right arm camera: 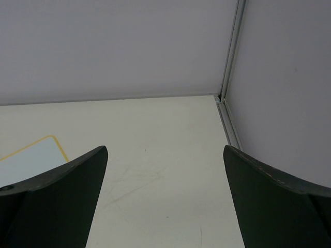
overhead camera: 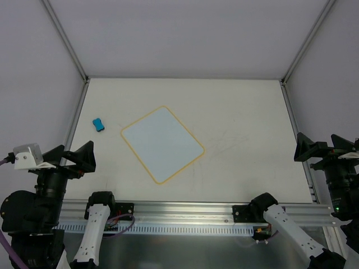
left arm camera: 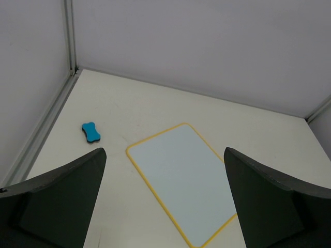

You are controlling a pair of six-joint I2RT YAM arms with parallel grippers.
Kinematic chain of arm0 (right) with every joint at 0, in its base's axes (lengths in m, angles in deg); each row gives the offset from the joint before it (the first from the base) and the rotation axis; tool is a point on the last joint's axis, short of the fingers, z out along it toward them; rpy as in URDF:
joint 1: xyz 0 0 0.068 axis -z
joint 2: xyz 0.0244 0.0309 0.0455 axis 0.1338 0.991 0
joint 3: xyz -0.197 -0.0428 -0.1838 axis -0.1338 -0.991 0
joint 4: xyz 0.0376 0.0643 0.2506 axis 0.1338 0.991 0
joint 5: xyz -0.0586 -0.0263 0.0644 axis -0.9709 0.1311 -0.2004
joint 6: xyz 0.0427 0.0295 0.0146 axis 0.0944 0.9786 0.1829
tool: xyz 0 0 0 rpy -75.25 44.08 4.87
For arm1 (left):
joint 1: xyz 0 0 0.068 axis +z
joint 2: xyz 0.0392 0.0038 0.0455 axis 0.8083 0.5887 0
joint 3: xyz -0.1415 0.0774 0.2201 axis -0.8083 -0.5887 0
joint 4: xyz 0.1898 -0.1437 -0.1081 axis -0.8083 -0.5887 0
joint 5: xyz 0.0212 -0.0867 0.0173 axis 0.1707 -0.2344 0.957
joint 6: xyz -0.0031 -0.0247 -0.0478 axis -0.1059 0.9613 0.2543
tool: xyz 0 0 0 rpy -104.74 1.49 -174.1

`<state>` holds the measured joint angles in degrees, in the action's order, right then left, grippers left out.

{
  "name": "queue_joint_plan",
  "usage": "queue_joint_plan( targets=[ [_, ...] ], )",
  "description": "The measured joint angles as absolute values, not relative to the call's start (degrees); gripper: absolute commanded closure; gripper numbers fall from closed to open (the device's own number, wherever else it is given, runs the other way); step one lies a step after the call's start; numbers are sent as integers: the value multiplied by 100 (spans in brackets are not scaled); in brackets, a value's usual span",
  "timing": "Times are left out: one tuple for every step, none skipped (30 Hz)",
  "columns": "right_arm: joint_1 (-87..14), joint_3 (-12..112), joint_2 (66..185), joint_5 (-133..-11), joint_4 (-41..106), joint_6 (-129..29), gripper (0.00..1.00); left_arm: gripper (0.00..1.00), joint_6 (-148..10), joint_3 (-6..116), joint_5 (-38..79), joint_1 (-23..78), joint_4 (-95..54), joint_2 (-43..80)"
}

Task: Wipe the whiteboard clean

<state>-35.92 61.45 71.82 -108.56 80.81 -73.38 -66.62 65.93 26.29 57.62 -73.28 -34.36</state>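
Observation:
The whiteboard (overhead camera: 162, 144) lies flat and turned at an angle in the middle of the table, pale blue with a yellow-orange border and no writing that I can see. It also shows in the left wrist view as the whiteboard (left arm camera: 183, 178), and one corner of the whiteboard (right arm camera: 31, 157) shows at the left of the right wrist view. A small blue eraser (overhead camera: 98, 124) rests to its left, apart from it, seen also as the eraser (left arm camera: 91, 132). My left gripper (overhead camera: 76, 157) hovers open at the table's near left. My right gripper (overhead camera: 317, 147) stands open at the far right edge. Neither holds anything.
Grey enclosure walls ring the table on three sides, with metal corner posts (overhead camera: 291, 67). A metal rail (overhead camera: 185, 210) with both arm bases runs along the near edge. Faint scuff marks (overhead camera: 224, 140) streak the tabletop right of the board.

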Motion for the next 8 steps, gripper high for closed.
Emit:
queue_joint_plan(
  targets=[
    [-3592, 6105, 7150, -10852, 8088, -7338, 1, 1, -6677, 6571, 2642, 5757, -7402, -3457],
    [-3592, 6070, 7132, -10843, 8099, -7338, 1, 1, -6692, 6545, 2664, 5727, -7485, -3477],
    [-3592, 6044, 7132, -10837, 8108, -7338, 1, 1, -6707, 6525, 2706, 5722, -7575, -3484],
    [-3592, 6018, 7132, -10830, 8108, -7338, 1, 1, -6723, 6510, 2778, 5705, -7640, -3486],
    [-3592, 5998, 7136, -10815, 8114, -7338, 1, 1, -6734, 6499, 2819, 5692, -7682, -3486],
    [-3592, 5981, 7141, -10797, 8125, -7336, 1, 1, -6742, 6488, 2861, 5685, -7726, -3486],
    [-3594, 5976, 7147, -10775, 8142, -7336, 1, 1, -6749, 6479, 2909, 5685, -7774, -3486],
    [-3594, 5970, 7156, -10760, 8142, -7336, 1, 1, -6758, 6475, 2937, 5685, -7811, -3486]
  ],
)
